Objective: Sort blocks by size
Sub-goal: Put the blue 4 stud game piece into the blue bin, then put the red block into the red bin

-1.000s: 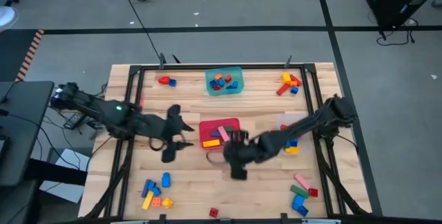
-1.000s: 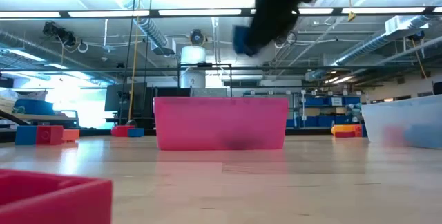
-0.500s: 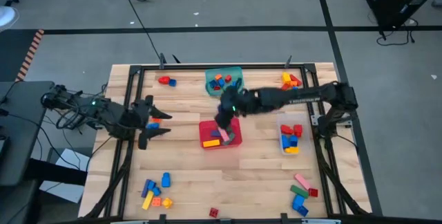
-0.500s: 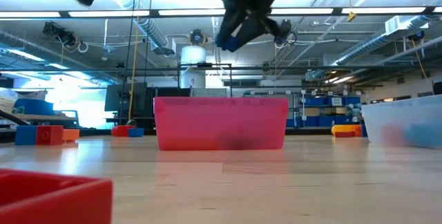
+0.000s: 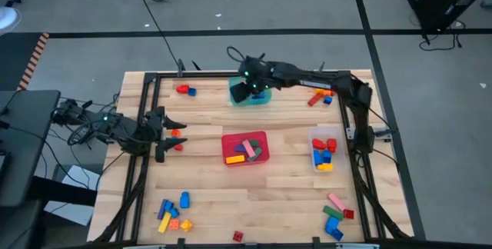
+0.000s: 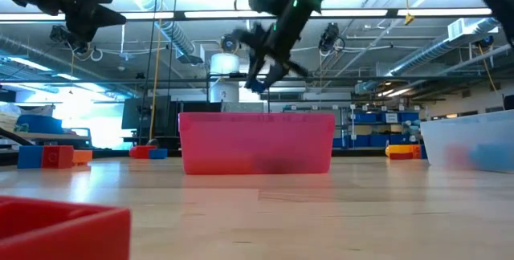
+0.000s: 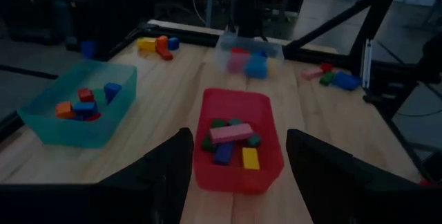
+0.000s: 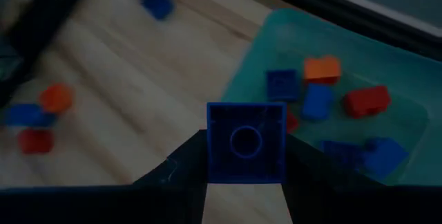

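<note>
Wooden table [image 5: 284,191], blue block [image 8: 246,142] (half-hidden)

Dim wrist views, bright overhead lights

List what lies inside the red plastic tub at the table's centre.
Red plastic tub: a pink bar over green, blue and yellow bricks. Anything beneath them is covered.

Teal tub [image 5: 263,99] at worktop's far edge: mostly hidden under right arm in high view, contents there can't be told. Red block [image 6: 56,226] cut off by bottom-left corner in low view. Clear tub [image 6: 474,140] cut by right edge, contents blurred. Blocks at near-left corner [image 5: 173,214] too small to size.
</note>
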Robot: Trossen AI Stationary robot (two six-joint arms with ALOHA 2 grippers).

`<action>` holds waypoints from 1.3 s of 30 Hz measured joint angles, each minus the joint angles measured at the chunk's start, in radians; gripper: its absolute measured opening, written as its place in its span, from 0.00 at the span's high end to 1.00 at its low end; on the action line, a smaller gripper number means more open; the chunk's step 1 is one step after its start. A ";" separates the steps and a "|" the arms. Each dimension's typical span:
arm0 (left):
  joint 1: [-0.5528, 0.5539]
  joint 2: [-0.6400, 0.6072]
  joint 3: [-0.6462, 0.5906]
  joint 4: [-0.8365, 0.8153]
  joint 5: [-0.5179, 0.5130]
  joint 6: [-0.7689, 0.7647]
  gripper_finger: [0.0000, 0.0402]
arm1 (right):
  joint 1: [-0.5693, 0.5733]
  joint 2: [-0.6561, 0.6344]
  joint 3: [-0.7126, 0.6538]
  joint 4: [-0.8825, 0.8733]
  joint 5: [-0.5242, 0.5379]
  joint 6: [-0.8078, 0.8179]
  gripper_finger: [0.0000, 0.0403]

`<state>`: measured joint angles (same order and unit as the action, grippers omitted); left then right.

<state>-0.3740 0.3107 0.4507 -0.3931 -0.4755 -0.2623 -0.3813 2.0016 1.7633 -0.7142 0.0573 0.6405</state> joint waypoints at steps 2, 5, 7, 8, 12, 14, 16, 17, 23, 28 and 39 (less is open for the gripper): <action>0.000 -0.003 0.000 0.007 0.001 -0.003 0.40 | -0.032 0.045 0.018 -0.030 -0.011 0.000 0.62; 0.000 -0.005 0.000 0.011 0.002 -0.003 0.40 | -0.074 0.097 0.030 -0.066 -0.014 -0.005 0.62; 0.000 -0.005 0.000 0.015 0.002 -0.004 0.40 | -0.097 0.118 0.030 -0.069 -0.030 -0.007 0.59; 0.000 -0.005 0.000 0.016 0.002 -0.005 0.40 | -0.107 0.127 0.031 -0.069 -0.043 -0.012 0.56; 0.000 -0.005 0.000 0.016 0.002 -0.008 0.40 | -0.137 0.151 0.031 -0.067 -0.089 -0.046 0.45; 0.000 -0.005 0.000 0.024 -0.001 -0.008 0.40 | -0.146 0.152 0.031 -0.058 -0.102 -0.064 0.42; 0.000 -0.005 0.000 0.032 -0.012 -0.008 0.40 | -0.153 0.150 0.031 -0.060 -0.108 -0.075 0.39; 0.000 -0.005 0.000 0.034 -0.023 -0.008 0.40 | -0.153 0.148 0.031 -0.057 -0.108 -0.076 0.39; 0.000 -0.005 0.000 0.040 -0.048 -0.013 0.40 | -0.173 0.088 0.031 -0.123 -0.101 -0.151 0.39; 0.000 -0.005 0.000 0.029 -0.089 -0.051 0.40 | -0.226 -0.009 0.031 -0.249 0.022 -0.170 0.40; 0.001 -0.005 0.000 0.022 -0.120 -0.063 0.40 | -0.400 -0.123 -0.007 -0.547 0.231 -0.022 0.35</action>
<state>-0.3733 0.3061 0.4503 -0.3708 -0.5953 -0.3253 -0.7817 1.8785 1.7567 -1.2612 0.2879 0.6189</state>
